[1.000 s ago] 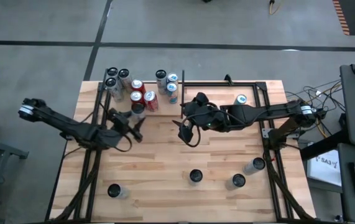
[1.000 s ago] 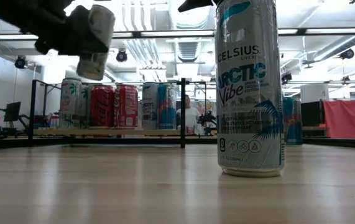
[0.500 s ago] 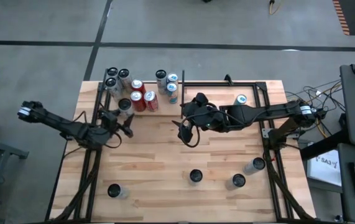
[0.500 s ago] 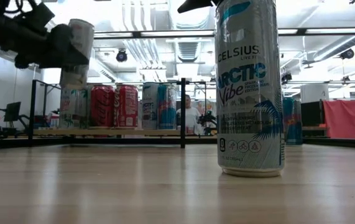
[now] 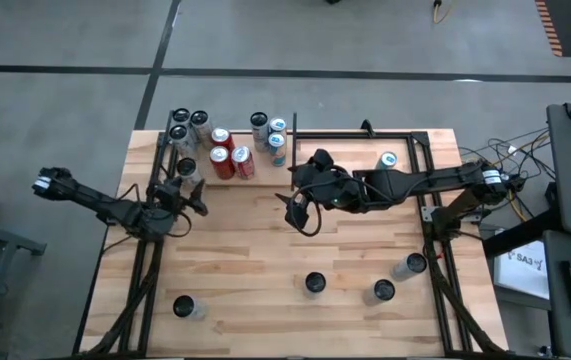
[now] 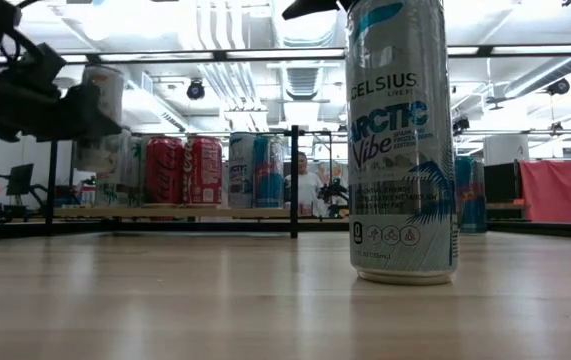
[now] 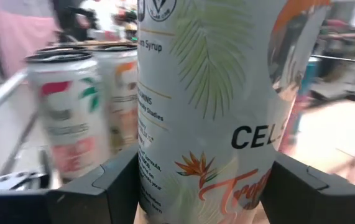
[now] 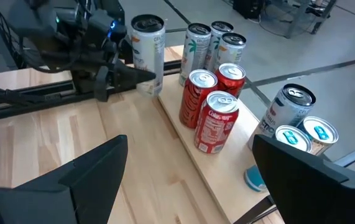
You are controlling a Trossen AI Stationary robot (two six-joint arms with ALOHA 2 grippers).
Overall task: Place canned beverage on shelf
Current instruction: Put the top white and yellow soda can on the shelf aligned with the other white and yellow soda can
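My left gripper is shut on a white palm-print beverage can, upright at the left near corner of the shelf. That pale plywood panel with thin black rods lies at the table's far left. On it stand white cans, three red cans and blue-white cans. Whether the held can's bottom touches the panel I cannot tell. My right gripper hangs open and high over the table's middle, holding nothing. My left gripper pinches the can's round wall between its two fingers, one on each side, in the can's lower half. The fingers lie level and come from the table's left and near side. The can stands upright in the hold.
A bare black metal frame lies at the far right with one can inside it. Loose cans stand near the front edge: a Celsius Arctic Vibe can, two more and one at front left.
My left gripper has carried the can toward the table's left edge and downward, to the shelf's left near corner. The can, tilted a second ago, now stands upright.
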